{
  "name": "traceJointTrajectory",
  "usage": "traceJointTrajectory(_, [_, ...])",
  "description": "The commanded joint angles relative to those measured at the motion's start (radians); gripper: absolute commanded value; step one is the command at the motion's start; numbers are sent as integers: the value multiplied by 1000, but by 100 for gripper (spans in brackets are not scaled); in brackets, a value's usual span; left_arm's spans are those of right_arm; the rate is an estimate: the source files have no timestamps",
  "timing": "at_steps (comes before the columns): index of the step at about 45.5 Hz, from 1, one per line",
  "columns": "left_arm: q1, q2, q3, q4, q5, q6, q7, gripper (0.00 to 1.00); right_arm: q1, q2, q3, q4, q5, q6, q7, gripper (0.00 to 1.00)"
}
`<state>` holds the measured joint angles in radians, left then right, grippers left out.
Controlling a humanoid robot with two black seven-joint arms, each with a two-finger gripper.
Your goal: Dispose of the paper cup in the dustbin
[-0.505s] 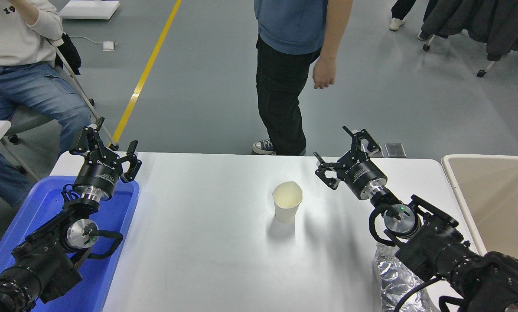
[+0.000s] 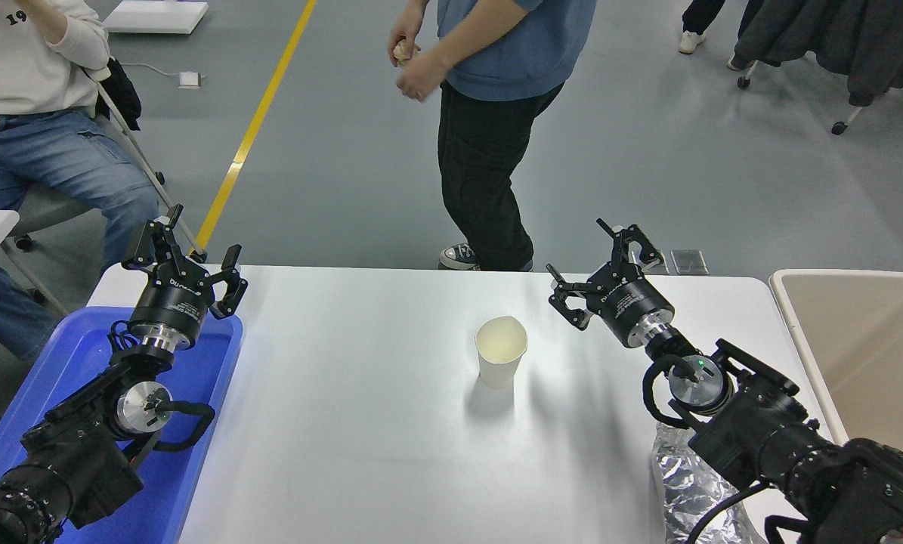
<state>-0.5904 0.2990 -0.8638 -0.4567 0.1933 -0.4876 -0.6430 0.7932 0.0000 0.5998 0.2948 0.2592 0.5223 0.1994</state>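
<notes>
The cream-white paper cup (image 2: 501,351) stands upright near the middle of the white table (image 2: 360,423). The beige dustbin (image 2: 859,347) stands at the table's right edge. My right gripper (image 2: 589,253) is open and empty, raised above the table to the right of the cup and a little beyond it, apart from it. My left gripper (image 2: 183,242) is open and empty, parked above the far corner of the blue tray at the left.
A blue tray (image 2: 81,363) lies under my left arm. Crumpled silver foil (image 2: 685,483) lies under my right arm at the front right. A person in a blue top (image 2: 489,91) stands at the far side; another sits at the far left.
The standing person has raised both hands in front of the waist and shifted slightly left. Both of my arms and the cup have not moved.
</notes>
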Motion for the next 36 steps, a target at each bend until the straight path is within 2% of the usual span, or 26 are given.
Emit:
traceJointTrajectory(1, [0, 0, 0, 0, 0, 0, 0, 100, 0, 0, 0, 1, 0, 1, 0, 100])
traceJointTrajectory(27, [0, 0, 0, 1, 0, 1, 0, 100, 8, 0, -18, 49, -15, 7, 0, 100])
traceJointTrajectory(36, [0, 0, 0, 1, 0, 1, 0, 100, -6, 0, -20, 104, -74, 8, 0, 100])
